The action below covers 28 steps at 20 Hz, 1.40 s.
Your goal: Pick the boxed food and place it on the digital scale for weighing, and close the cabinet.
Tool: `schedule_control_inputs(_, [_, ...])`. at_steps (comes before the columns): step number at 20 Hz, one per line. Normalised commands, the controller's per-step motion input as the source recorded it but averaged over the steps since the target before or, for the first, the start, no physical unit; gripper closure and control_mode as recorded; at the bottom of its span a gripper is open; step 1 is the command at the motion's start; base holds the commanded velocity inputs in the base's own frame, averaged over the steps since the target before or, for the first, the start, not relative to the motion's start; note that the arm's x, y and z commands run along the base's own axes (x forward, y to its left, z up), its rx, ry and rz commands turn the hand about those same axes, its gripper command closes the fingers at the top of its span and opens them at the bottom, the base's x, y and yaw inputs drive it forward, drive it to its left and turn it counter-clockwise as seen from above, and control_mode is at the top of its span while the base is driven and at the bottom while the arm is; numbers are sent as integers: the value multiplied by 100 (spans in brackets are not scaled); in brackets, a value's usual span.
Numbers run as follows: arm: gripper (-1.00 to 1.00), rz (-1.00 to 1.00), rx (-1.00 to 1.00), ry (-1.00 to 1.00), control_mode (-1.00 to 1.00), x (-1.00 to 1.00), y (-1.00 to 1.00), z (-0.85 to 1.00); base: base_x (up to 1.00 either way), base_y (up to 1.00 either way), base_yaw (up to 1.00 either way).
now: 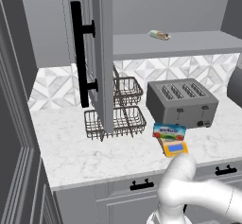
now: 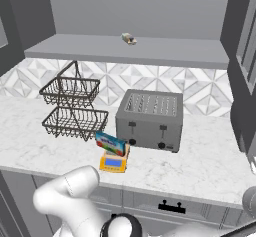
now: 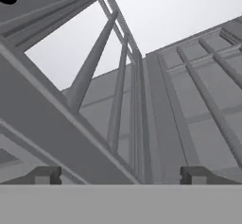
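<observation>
The cabinet point(image 1: 101, 53) stands open over the bench, its tall panelled door swung out edge-on above the bench's left half, long black bar handle point(image 1: 78, 53) facing left. I judge the door stiff and hinged, swinging freely under a sideways push on the panel or the bar, which looks the surest place to take hold. Below it the bench point(image 1: 71, 157) carries a two-tier wire basket point(image 1: 118, 114) toward the back left and a grey toaster point(image 1: 182, 102) toward the back right. Just in front of the toaster, near the bench's front edge, the boxed food point(image 1: 169, 132) rests leaning on the digital scale point(image 1: 175, 148), so placing looks done and closing remains. The box looks light, rigid and smooth-sided, best pinched across its short sides if it needs nudging flat. A small wrapped item point(image 1: 159, 35) lies on the cabinet shelf. The arm is folded low at the bench's front, elbow raised; the hand view looks steeply up along grey panelled doors, and the fingers point(image 3: 47, 175) stand spread wide, holding nothing.
</observation>
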Motion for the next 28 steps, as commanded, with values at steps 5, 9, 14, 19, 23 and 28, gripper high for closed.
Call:
schedule_control_inputs(5, [-100,4,-21,-10,-100,18,58,59,0,0,0])
schedule_control_inputs(9, [-100,12,-16,-27,-100,5,49,79,0,0,0])
schedule_control_inputs(14, [-100,5,-14,-17,-100,15,77,48,0,0,0])
schedule_control_inputs(19, [-100,-19,-14,15,-100,94,100,0,0,0,0])
schedule_control_inputs(23, [-100,-28,-12,16,-100,100,100,-4,0,0,0])
schedule_control_inputs(28, [-100,-37,-21,6,-100,100,100,5,0,0,0])
